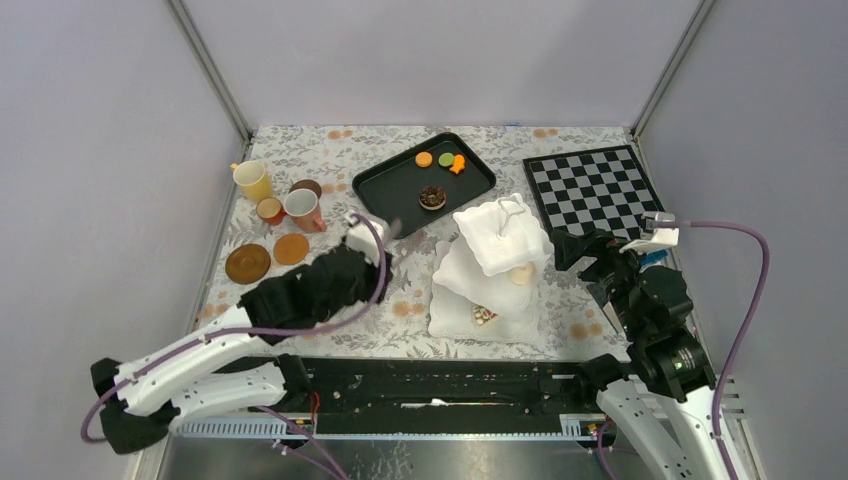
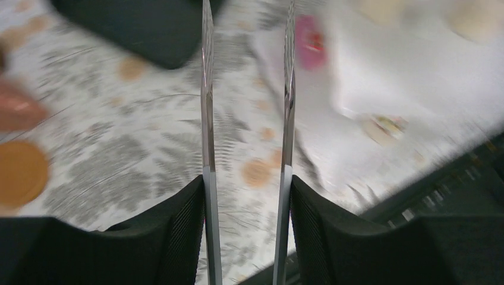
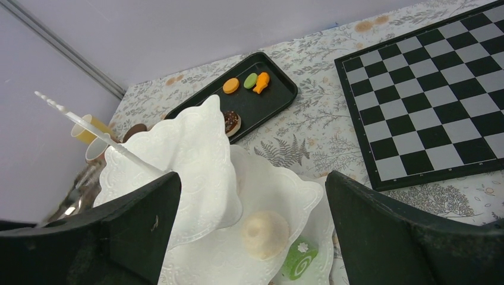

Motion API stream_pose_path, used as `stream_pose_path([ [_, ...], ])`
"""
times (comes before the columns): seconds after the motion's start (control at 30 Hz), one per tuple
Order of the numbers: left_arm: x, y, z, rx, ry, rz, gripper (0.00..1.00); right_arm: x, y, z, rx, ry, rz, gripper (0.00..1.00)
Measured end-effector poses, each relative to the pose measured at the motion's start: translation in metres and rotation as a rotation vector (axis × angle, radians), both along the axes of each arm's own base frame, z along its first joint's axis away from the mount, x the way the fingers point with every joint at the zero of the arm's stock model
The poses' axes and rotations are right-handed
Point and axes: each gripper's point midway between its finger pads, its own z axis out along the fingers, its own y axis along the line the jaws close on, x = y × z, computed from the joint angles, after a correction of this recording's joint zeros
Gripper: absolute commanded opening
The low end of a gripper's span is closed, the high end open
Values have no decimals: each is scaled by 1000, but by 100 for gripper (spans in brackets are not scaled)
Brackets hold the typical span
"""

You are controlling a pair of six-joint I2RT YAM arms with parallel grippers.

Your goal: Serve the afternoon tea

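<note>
Left end effector [image 2: 246, 187] is clamped on the silver tongs [image 2: 207, 89], over the floral worktop [image 1: 330, 150] between saucers and stand. Cups [image 1: 253, 180] and two brown saucers [image 1: 247, 263] sit far left. Four toy cakes [image 1: 432, 196] lie on the black tray [image 1: 385, 195]. The white stand [image 1: 500, 235] holds a cream cake [image 1: 519, 274], a green roll [image 3: 299, 255] and, in the blur, perhaps a pink cake [image 2: 309, 44]. Right end effector [image 3: 252, 178] gapes empty beside its top tier.
</note>
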Motion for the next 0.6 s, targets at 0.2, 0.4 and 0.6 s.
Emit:
stream_pose_path([
  [0.2, 84, 72, 3, -14, 49, 411, 50, 3, 2, -3, -5, 11, 2, 98],
  [0.4, 172, 73, -22, -84, 207, 523, 47, 6, 3, -7, -10, 25, 4, 98],
  [0.6, 225, 31, -68, -96, 351, 456, 51, 12, 8, -12, -29, 60, 19, 98],
])
